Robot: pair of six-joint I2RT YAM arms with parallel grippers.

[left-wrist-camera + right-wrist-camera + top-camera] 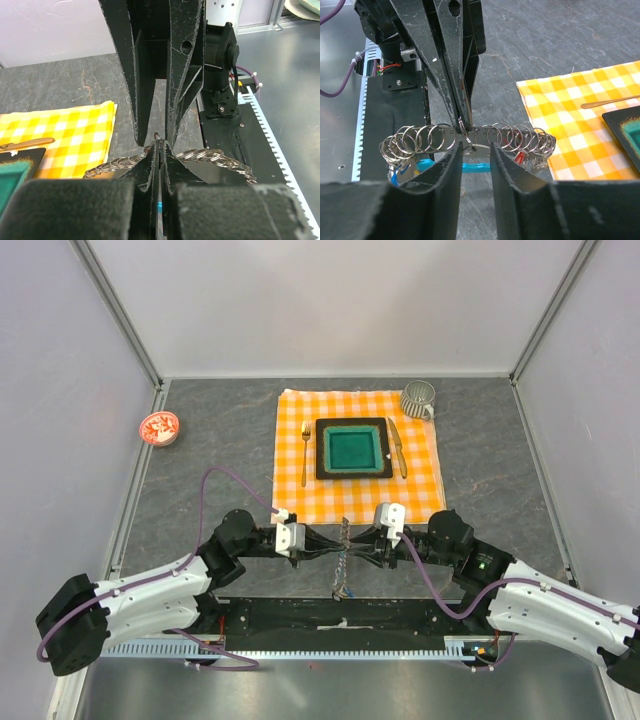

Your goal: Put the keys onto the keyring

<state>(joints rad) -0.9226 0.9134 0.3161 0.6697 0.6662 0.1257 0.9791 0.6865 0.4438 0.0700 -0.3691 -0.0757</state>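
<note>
The keyring (485,132) is a silvery band strung with several small wire rings, held in the air between both grippers; it also shows in the top view (342,558) and the left wrist view (210,155). Its cyan clip (475,166) hangs below. Small keys dangle at its ends: a blue head (395,176) at the left and a red one (520,158) at the right. My left gripper (159,142) is shut on the keyring's middle, pinching a small ring there. My right gripper (474,147) faces it, jaws apart, fingertips just below the band.
An orange checked cloth (360,490) lies beyond the grippers with a dark plate (322,455), a fork (305,453), a knife (397,447) and a grey mug (419,398). A red-and-white dish (158,427) sits at the far left. The arms' base rail (340,625) is close below.
</note>
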